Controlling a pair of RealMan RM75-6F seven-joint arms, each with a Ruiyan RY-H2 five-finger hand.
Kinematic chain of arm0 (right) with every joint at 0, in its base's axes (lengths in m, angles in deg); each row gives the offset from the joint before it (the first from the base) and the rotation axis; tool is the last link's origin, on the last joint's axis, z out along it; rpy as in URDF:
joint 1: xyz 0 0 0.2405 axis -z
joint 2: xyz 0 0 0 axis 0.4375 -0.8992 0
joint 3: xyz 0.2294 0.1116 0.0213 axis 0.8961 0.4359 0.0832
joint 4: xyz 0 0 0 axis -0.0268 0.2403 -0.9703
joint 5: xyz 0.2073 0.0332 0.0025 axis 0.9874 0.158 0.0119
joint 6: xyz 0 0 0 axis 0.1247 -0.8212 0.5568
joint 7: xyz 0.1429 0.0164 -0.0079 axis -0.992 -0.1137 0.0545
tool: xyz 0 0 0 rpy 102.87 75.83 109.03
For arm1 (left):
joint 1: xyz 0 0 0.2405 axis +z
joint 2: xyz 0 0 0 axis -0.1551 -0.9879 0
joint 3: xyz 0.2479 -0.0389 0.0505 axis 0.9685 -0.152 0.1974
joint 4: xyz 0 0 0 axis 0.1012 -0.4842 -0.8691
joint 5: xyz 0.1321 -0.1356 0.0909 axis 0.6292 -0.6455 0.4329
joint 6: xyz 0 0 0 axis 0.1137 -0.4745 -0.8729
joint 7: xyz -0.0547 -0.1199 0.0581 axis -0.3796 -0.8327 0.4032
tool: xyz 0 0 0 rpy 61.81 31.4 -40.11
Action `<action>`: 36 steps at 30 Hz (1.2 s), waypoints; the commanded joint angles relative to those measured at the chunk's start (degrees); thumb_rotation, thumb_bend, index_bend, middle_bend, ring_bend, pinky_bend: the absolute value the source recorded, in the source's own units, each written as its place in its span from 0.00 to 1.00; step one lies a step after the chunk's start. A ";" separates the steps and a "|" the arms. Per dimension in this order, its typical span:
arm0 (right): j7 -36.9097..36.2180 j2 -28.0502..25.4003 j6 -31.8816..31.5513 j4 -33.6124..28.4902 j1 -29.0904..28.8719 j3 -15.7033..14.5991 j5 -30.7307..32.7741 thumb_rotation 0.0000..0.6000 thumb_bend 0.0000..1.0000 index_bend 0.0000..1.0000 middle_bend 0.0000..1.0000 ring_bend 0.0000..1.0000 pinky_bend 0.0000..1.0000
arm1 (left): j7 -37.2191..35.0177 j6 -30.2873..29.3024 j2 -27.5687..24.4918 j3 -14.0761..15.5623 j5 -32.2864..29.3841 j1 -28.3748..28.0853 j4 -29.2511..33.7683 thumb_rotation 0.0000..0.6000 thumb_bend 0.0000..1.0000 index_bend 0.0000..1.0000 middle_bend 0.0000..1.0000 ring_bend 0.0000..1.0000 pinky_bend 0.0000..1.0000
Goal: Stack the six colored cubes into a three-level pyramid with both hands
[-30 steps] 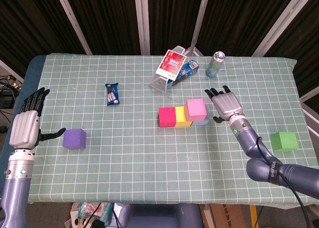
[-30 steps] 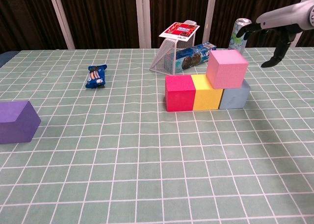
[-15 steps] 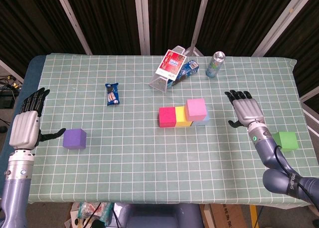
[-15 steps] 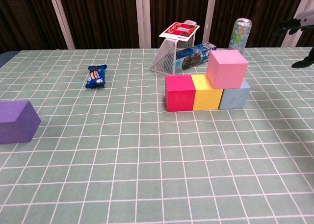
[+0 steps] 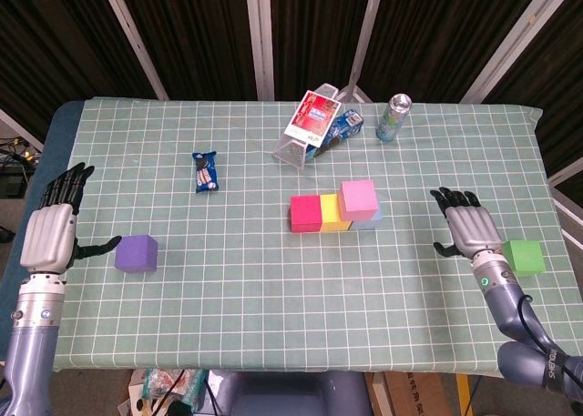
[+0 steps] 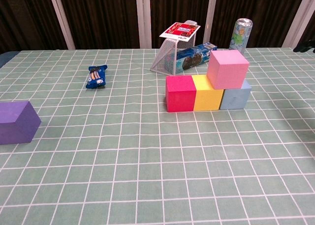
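Observation:
A row of three cubes stands mid-table: red (image 5: pixel 304 213) (image 6: pixel 180 93), yellow (image 5: pixel 332 212) (image 6: pixel 206 92) and light blue (image 5: pixel 371 220) (image 6: pixel 236 95). A pink cube (image 5: pixel 359 197) (image 6: pixel 227 69) sits on top, over the yellow and blue ones. The purple cube (image 5: pixel 137 252) (image 6: pixel 17 122) lies at the left, just right of my open left hand (image 5: pixel 50 234). The green cube (image 5: pixel 524 256) lies at the right edge, and my open right hand (image 5: pixel 472 227) hovers just left of it, holding nothing. Only a dark sliver of that right hand shows at the chest view's right edge.
A wire mesh holder (image 5: pixel 305 141) (image 6: pixel 177 57) with a red card and a blue snack packet stands behind the stack. A drink can (image 5: pixel 393 116) (image 6: pixel 240 33) is at the back right. A small blue snack pack (image 5: pixel 206 171) (image 6: pixel 96 76) lies at the mid-left.
My right hand has drawn away from the pink cube, moving right and toward the front, ending beside the green cube. The left hand has barely moved. The cubes have not shifted.

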 commanded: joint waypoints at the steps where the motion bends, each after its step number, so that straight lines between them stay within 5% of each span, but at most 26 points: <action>1: -0.76 0.75 -2.33 0.74 2.44 -0.39 -2.52 1.00 0.32 0.00 0.06 0.05 0.00 | 0.26 0.03 0.21 0.14 -0.08 -0.05 -0.25 1.00 0.12 0.00 0.00 0.00 0.01; 13: -5.51 1.83 -10.35 4.30 11.30 -0.64 -11.46 1.00 0.32 0.00 0.06 0.05 0.00 | 3.27 0.16 2.48 1.46 -0.19 -0.60 -2.03 1.00 0.09 0.00 0.00 0.00 0.01; 36: -11.53 2.53 -5.44 6.51 14.76 3.48 -15.98 1.00 0.32 0.00 0.06 0.05 0.00 | 7.33 12.36 3.14 8.37 -7.28 -1.54 -13.76 1.00 0.09 0.00 0.15 0.00 0.02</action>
